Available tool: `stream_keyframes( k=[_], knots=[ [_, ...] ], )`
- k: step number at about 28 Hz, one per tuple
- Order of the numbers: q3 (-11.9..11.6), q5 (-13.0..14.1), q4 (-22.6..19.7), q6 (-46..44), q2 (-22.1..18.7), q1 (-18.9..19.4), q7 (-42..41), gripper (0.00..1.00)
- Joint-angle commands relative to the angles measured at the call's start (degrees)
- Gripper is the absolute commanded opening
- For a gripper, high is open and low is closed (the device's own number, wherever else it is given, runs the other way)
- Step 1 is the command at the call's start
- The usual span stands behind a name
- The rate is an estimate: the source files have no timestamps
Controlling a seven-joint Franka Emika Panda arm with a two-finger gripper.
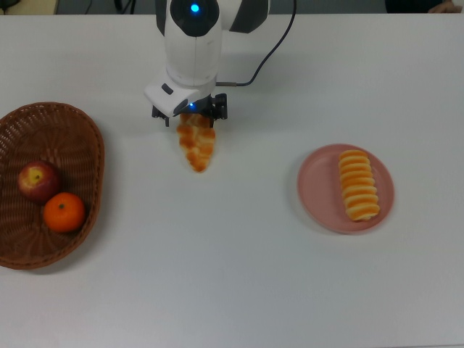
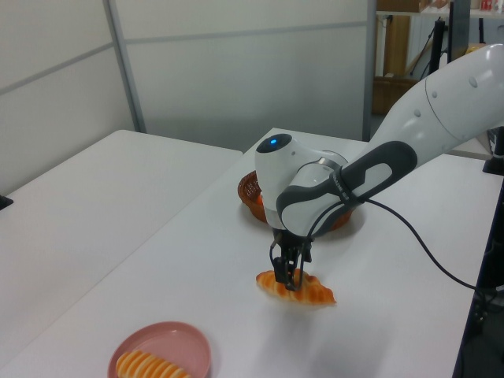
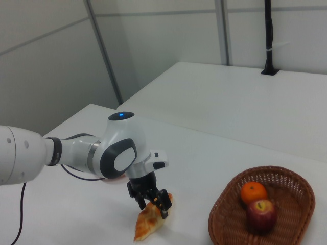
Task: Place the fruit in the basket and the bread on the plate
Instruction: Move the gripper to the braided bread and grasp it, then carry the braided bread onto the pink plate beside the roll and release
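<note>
The braided pastry (image 1: pixel 196 147) lies on the white table, pointed end toward the top view's bottom. My gripper (image 1: pixel 189 116) is low over its blunt end, open, with a finger on either side; the left view shows the gripper (image 2: pixel 290 276) down at the pastry (image 2: pixel 309 291), as does the right view with gripper (image 3: pixel 153 202) and pastry (image 3: pixel 145 223). The apple (image 1: pixel 38 180) and tangerine (image 1: pixel 64 212) sit in the wicker basket (image 1: pixel 93 145). The ribbed roll (image 1: pixel 358 185) lies on the pink plate (image 1: pixel 314 183).
The arm's black cable (image 1: pixel 270 67) runs over the table behind the gripper. In the left view the arm partly hides the basket (image 2: pixel 250 191); the plate (image 2: pixel 175 335) is near the bottom edge. Bare table lies between pastry and plate.
</note>
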Motion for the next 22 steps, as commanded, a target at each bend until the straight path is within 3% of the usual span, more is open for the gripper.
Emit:
stream_keyframes(
  k=[1, 3, 5, 6, 7, 12, 19, 22],
  knots=[
    [-0.3, -1.7, -3.7, 2.7, -1.4, 0.7, 0.8, 1.00],
    [-0.3, -1.7, -4.3, 3.8, -1.3, 0.7, 0.9, 0.96],
    [-0.3, -1.7, -4.2, 4.0, -1.3, 0.2, 0.8, 0.81],
    [-0.3, -1.7, -4.1, 4.0, -1.3, 0.0, 0.8, 0.70],
    [-0.4, -1.7, -4.0, 4.1, -1.3, -0.1, 0.8, 0.47],
    [-0.4, -1.0, -3.9, 4.0, -1.3, -0.5, 1.0, 0.00],
    [-0.4, -0.8, -1.9, 3.2, -1.5, -0.6, 5.0, 0.00],
    [-0.4, 0.3, 1.8, 0.2, -1.7, -0.5, 5.8, 0.00]
  ],
)
